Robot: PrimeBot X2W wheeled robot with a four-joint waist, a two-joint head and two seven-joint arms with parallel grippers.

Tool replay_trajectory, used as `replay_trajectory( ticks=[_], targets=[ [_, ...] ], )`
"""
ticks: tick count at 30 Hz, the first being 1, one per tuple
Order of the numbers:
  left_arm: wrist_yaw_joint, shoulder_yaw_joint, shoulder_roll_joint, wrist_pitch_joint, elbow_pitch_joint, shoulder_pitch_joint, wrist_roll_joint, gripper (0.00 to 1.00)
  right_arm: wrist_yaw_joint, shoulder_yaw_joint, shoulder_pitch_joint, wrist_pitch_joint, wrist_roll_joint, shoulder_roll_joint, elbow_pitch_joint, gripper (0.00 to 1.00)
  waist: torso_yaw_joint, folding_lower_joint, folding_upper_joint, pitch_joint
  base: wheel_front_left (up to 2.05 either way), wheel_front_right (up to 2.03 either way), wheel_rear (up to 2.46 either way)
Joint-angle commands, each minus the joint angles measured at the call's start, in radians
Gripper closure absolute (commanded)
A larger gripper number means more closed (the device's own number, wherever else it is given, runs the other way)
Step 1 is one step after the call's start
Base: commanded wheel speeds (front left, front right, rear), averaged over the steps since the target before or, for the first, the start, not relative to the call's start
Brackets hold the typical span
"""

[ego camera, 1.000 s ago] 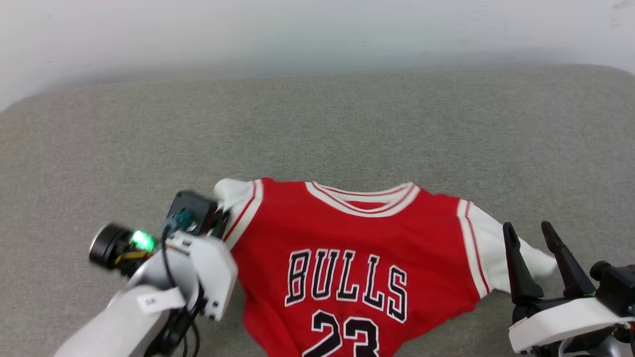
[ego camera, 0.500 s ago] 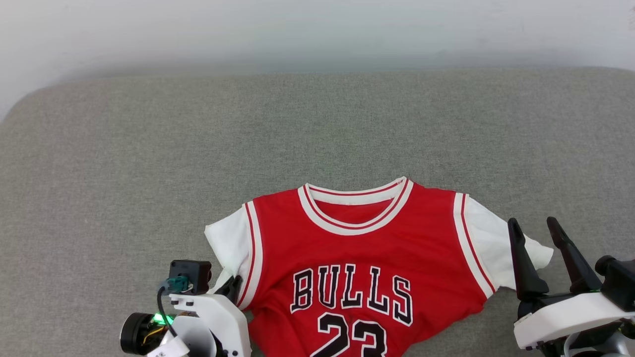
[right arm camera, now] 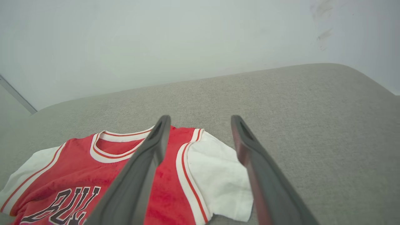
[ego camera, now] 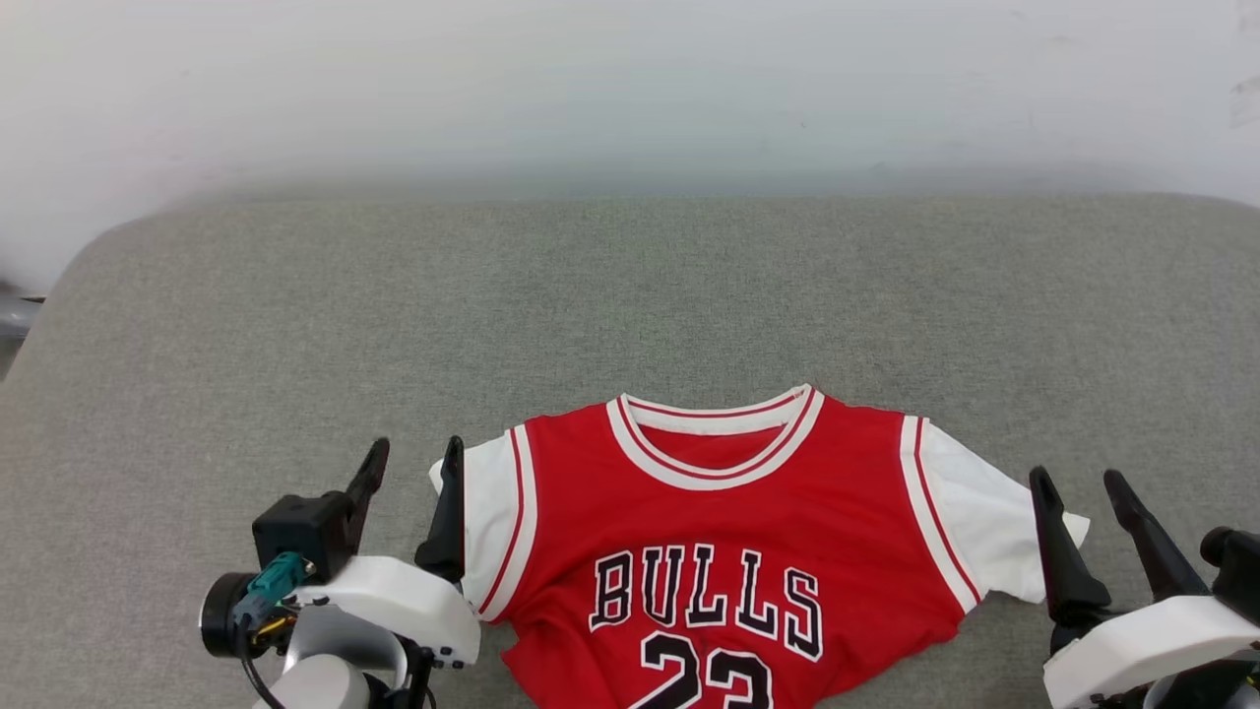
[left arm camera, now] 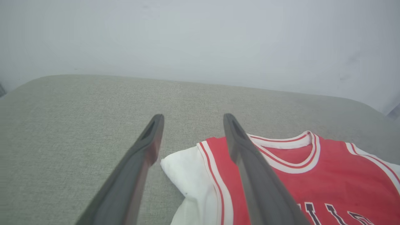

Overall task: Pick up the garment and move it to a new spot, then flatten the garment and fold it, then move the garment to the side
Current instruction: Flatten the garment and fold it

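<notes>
The garment, a red jersey with white sleeves and black chest lettering, lies face up and spread out on the grey cushion. My left gripper stands open at its left sleeve, the inner finger overlapping the sleeve's edge, nothing held. From the left wrist, the sleeve shows between the open left gripper fingers. My right gripper is open by the right sleeve. In the right wrist view that sleeve lies under the open right gripper, beside the garment.
A wide grey fabric cushion carries everything, with rounded corners at the far left and far right. A pale wall rises right behind its far edge. Bare fabric stretches beyond the collar and out to both sides.
My left gripper has opened and let go of the left sleeve, which now lies flat. Its fingers now point up beside the sleeve. The head camera has shifted; the right gripper stays open.
</notes>
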Motion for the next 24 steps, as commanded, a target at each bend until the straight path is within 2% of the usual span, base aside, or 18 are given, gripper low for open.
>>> replay_trajectory(
  ticks=[1,6,12,18,24],
  targets=[
    [0.005,0.014,-0.006,-0.011,-0.015,0.009,0.015,0.00,-0.001,-0.011,0.014,0.016,0.011,0.002,0.010,0.00,0.003,0.0001,0.0000,-0.006,0.00,0.00,0.00],
    [0.022,0.064,-0.001,-0.022,-0.068,0.032,0.057,0.00,-0.001,-0.068,0.017,0.089,0.027,0.002,0.044,0.00,0.010,0.0001,0.0000,-0.020,0.00,0.00,0.00],
    [0.037,0.101,0.016,-0.024,-0.134,0.065,0.091,0.00,-0.001,-0.163,0.001,0.254,0.031,-0.004,0.099,0.00,0.026,0.0001,0.0000,-0.012,0.00,0.00,0.00],
    [0.043,0.118,0.016,-0.024,-0.166,0.062,0.097,0.00,-0.001,-0.187,-0.083,0.480,0.060,-0.062,0.152,0.00,0.046,0.0001,0.0000,0.039,0.00,0.00,0.00],
    [0.033,0.137,0.002,-0.024,-0.188,0.031,0.108,0.00,-0.001,-0.145,-0.208,0.654,0.086,-0.140,0.202,0.00,0.075,0.0001,0.0000,0.127,0.00,0.00,0.00]
  ],
)
